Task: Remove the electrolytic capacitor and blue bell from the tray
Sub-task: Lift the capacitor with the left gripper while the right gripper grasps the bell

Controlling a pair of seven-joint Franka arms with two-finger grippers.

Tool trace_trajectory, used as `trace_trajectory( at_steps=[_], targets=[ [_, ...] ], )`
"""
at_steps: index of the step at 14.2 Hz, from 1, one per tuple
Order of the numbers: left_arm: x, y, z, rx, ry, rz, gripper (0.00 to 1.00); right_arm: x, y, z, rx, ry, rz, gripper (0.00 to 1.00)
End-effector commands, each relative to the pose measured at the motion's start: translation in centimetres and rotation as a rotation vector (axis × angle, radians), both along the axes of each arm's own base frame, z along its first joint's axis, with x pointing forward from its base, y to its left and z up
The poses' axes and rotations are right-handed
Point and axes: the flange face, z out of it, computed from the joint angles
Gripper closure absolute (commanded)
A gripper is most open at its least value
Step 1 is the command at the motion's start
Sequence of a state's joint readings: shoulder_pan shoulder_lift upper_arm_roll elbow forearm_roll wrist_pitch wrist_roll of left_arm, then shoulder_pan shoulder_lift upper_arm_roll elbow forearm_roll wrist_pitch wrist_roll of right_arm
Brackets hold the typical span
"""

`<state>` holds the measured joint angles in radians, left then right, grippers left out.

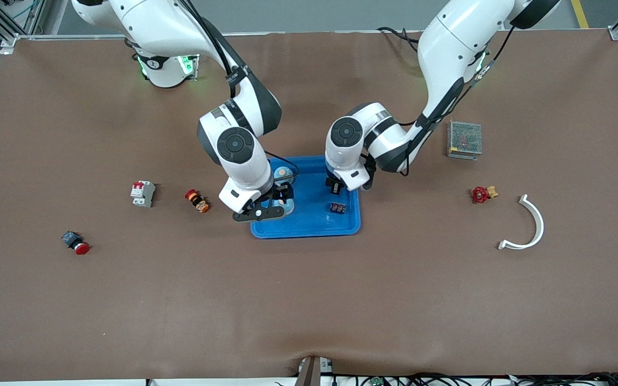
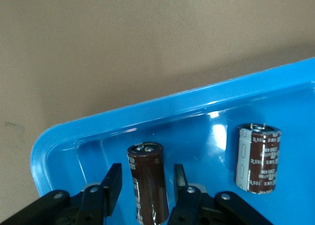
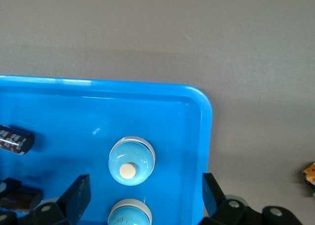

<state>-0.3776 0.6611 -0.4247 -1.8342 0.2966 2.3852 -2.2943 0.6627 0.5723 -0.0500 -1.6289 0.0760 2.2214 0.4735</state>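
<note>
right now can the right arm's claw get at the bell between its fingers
Probably yes: the right claw hangs open over the blue tray, its fingers spread wide around the nearest bell, and nothing sits between them.

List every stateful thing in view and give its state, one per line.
Left claw: open, fingers either side of an upright capacitor.
Second capacitor: upright in the blue tray.
Right claw: open wide over the tray.
Two blue bells: sitting in the tray, buttons up.

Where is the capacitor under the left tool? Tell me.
The capacitor lies in the blue tray, between the open fingers of the left tool, beside a second capacitor.
</note>
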Motion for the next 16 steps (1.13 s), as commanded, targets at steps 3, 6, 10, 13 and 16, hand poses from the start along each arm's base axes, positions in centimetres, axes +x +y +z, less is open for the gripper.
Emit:
trace_trajectory(
  at_steps=[3, 6, 10, 13, 16],
  targets=[
    [0.3, -0.4, -0.3, 0.009, -0.018, 0.003, 0.75, -0.6, 1.4, -2.3, 0.003, 0.002, 0.007, 0.00],
    [0.5, -0.5, 0.3, 0.005, -0.027, -0.009, 1.00, -0.7, 1.9, -3.4, 0.008, -0.009, 0.012, 0.00],
    [1.3, -0.2, 2.1, 0.031, -0.079, -0.050, 1.00, -1.0, 2.3, -4.5, 0.009, -0.014, 0.018, 0.00],
    [2.0, 0.4, 4.3, 0.060, -0.128, -0.084, 1.00, -1.1, 2.2, -5.6, 0.003, -0.009, 0.021, 0.00],
    [2.7, 1.1, 7.2, 0.086, -0.147, -0.142, 1.00, -1.6, 2.9, -6.6, 0.003, -0.015, 0.030, 0.00]
  ],
)
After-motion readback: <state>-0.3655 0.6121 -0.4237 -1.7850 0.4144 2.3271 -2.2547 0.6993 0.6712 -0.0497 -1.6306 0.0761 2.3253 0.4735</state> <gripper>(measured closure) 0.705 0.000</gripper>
